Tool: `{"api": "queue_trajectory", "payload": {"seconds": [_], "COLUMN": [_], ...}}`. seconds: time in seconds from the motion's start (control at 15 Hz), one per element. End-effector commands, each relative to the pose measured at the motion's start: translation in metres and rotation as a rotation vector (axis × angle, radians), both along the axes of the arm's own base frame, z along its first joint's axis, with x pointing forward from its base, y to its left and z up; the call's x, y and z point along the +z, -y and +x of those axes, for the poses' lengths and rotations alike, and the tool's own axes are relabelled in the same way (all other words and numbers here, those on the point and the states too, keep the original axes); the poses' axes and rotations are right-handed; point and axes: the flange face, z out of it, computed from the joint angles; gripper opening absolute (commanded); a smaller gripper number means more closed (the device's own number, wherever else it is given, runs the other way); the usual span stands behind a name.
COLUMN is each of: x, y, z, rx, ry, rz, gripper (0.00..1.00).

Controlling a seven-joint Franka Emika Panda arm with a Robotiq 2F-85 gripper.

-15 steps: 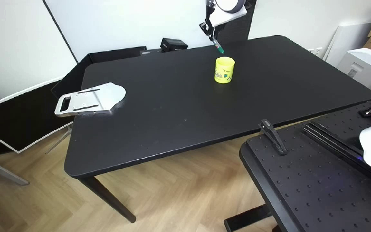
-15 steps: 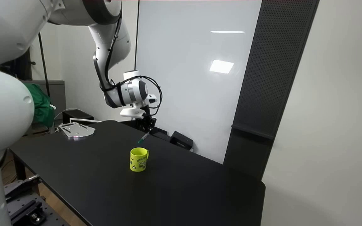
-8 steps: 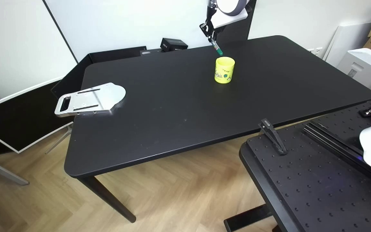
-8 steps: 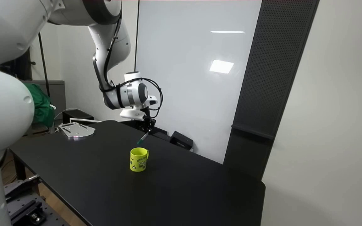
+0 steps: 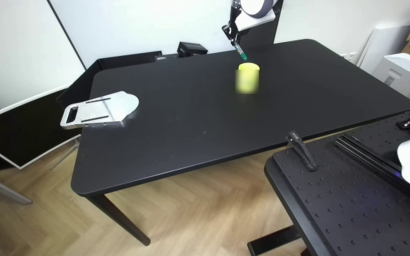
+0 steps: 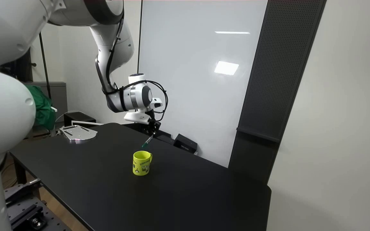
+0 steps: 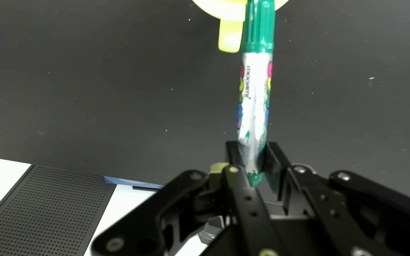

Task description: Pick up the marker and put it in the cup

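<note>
1. Since the gripper (image 7: 253, 153) in the wrist view has its fingers (image 7: 275, 156) narrow, pinching the marker (image 7: 256, 96) near the tail end, the hold probably needs no change. From this angle the cap (image 7: 259, 28) overlaps the near edge of the cup (image 7: 222, 10), with the handle (image 7: 230, 37) just beside the cap, on the gripper's side of the cup. Pass over that handle without brushing it.

2. In an exterior view the cup stands on the table (image 5: 190, 106), its body blurred. The marker tilts, cap lowest, on the cup's far side, and a gap shows between cap and cup. The step in hand looks like carrying the marker over; advance until the cap is above the middle of the cup.

3. In an exterior view the arm (image 6: 124, 48) reaches down beyond the cup, which is upright, handle toward the gripper. Whether the cap is higher than the cup I cannot tell, so lift slightly first. Then steepen the marker, lower it into the cup, and let go only once the cap is well inside: a knock would likely swivel the marker.
</note>
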Motion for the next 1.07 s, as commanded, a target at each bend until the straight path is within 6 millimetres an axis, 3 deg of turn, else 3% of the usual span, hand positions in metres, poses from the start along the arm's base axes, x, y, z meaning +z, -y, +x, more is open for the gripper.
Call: {"api": "queue_trajectory", "payload": {"seconds": [0.0, 0.4, 0.47, 1.0], "x": [0.000, 0.000, 0.000, -0.010], "y": [0.001, 0.001, 0.001, -0.015], "z": [0.000, 0.000, 0.000, -0.011], "rx": [0.000, -0.001, -0.001, 0.012], "ry": [-0.001, -0.003, -0.003, 0.021], "rz": [0.000, 0.001, 0.001, 0.022], "gripper": [0.22, 0.22, 0.05, 0.05]}}
